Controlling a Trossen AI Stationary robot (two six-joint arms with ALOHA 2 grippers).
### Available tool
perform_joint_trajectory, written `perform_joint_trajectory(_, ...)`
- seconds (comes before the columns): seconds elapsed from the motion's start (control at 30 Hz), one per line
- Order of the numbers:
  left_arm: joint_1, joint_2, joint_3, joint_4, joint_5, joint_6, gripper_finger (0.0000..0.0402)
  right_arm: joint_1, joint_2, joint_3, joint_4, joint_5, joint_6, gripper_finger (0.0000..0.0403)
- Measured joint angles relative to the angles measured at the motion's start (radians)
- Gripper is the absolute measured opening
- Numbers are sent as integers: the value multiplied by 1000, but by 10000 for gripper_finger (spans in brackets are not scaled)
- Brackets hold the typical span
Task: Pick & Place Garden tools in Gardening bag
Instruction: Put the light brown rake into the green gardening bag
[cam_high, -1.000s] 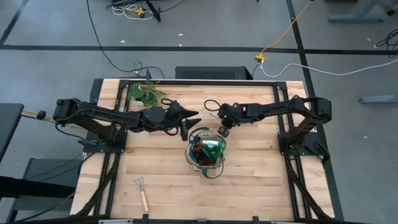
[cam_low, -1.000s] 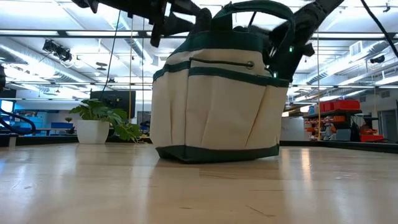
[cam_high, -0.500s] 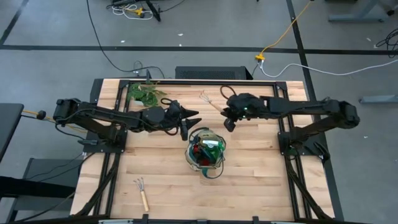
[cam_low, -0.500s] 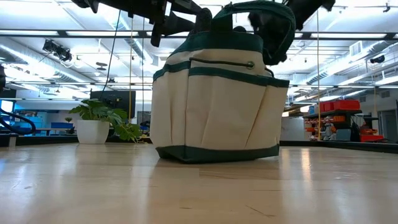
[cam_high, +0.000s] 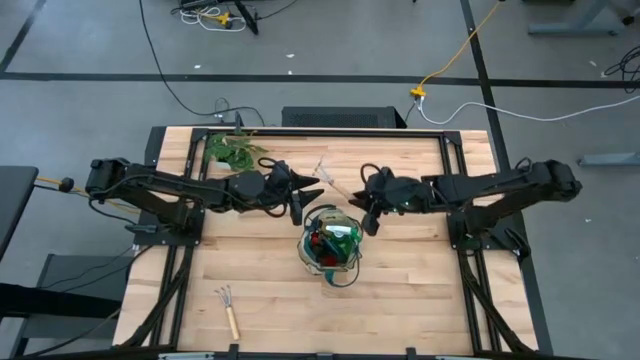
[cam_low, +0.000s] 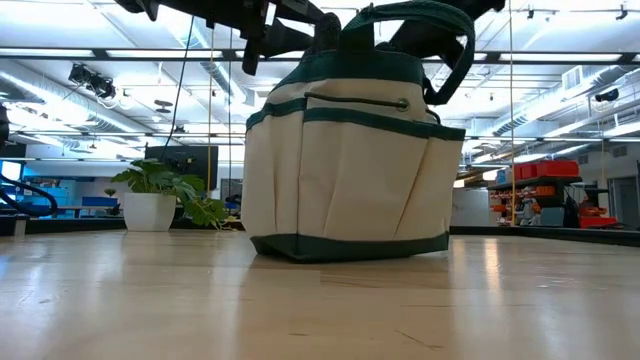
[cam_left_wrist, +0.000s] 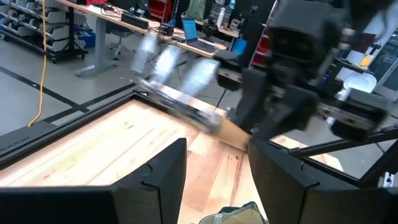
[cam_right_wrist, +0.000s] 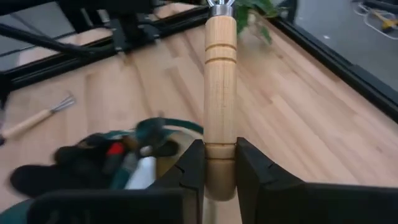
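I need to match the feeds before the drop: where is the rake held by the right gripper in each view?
High view: rake, up-left of the right gripper, beyond the bag.
Low view: not visible behind the bag.
Left wrist view: blurred rake, picture centre.
Right wrist view: handle upright, centre.
Shared landmark: the bag.

Two dark fingers clamp the wooden handle of a rake, which points away over the wooden table. Below lies the open gardening bag holding blurred tools. A second rake lies farther off, a leafy plant beyond.
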Motion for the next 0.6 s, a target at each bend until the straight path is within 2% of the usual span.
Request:
perform_joint_trajectory(0.5, 0, 0, 0, 6, -3, 0, 179, 220, 0, 0, 30, 286, 90, 50)
perform_joint_trajectory(0.6, 0, 0, 0, 6, -3, 0, 179, 257, 0, -8, 67, 314, 92, 50)
